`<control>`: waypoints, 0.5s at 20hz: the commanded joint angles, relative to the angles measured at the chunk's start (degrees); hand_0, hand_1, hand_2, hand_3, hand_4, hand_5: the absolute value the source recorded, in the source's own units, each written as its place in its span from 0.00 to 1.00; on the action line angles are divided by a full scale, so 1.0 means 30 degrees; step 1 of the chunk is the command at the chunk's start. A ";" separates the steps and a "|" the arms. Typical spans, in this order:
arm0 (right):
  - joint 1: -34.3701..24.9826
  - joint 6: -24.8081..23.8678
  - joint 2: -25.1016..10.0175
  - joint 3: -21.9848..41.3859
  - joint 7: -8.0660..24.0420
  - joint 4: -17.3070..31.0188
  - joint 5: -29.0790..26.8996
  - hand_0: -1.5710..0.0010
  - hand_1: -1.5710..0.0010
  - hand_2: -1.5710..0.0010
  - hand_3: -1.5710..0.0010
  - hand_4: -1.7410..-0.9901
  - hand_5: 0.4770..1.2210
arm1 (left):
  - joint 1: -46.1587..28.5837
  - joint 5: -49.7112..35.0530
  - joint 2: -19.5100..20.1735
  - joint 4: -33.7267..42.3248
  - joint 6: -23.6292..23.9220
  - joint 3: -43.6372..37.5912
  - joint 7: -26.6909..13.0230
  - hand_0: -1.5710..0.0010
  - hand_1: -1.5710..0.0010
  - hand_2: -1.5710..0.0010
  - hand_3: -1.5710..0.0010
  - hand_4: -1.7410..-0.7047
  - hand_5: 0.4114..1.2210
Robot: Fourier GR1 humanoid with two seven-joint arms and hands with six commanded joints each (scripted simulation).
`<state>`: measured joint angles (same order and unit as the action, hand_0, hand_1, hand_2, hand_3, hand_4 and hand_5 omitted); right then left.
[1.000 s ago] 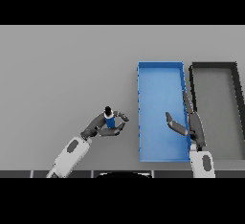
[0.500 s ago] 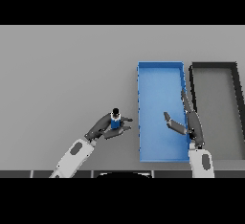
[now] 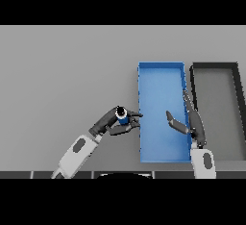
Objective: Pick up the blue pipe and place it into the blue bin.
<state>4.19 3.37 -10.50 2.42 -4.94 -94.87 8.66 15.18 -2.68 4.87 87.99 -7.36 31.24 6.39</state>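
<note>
**Pipe in hand, just short of the bin wall**

Nearest the lower edge, the two white and grey forearms rise into the scene. The left hand (image 3: 111,123) has its dark fingers and thumb curled round the blue pipe (image 3: 123,116), a short cylinder with a dark end cap turned towards the viewer. The pipe sits just beside the left wall of the blue bin (image 3: 141,123), outside it; whether it is lifted off the grey table (image 3: 62,75) or resting on it cannot be told. The grip looks like a side pinch, which likely suits a small round body that would roll if pushed flat.

The right hand (image 3: 190,119) lies over the bin's right side, fingers straight and relaxed, thumb spread toward the bin's middle, holding nothing. It seems idle rather than ready to receive.

The bin is a long rectangular tray, smooth and matt, with thin upright walls and a flat floor. To its right, touching or nearly so, stands a dark bin (image 3: 235,108) of like shape. The table beyond is plain and even.

Judged from this, the pick is done and the placing is not yet done.
</note>
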 commanded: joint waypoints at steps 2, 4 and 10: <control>0.0186 -0.0134 0.0056 0.0121 -0.0398 -0.0249 0.0225 1.00 1.00 1.00 1.00 0.77 0.22 | 0.0183 -0.0084 -0.0052 0.0368 -0.0201 -0.0111 -0.0443 0.01 0.00 0.00 0.00 0.26 1.00; 0.0432 -0.0013 -0.0075 -0.0064 -0.0730 -0.0381 -0.0047 1.00 1.00 1.00 1.00 0.78 0.22 | 0.0011 0.0309 -0.0166 0.0632 -0.0318 0.0151 -0.0882 0.00 0.00 0.00 0.00 0.26 1.00; 0.6004 -0.3715 0.2674 0.1358 -0.1318 -0.4431 0.3173 1.00 1.00 1.00 1.00 0.77 0.22 | -0.0288 0.0577 -0.0308 0.0597 -0.0640 -0.0318 -0.0658 0.00 0.00 0.00 0.00 0.27 1.00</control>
<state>22.33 -7.75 -2.39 6.54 -9.36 -108.11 18.20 14.29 -0.91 3.95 89.79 -9.36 30.27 4.60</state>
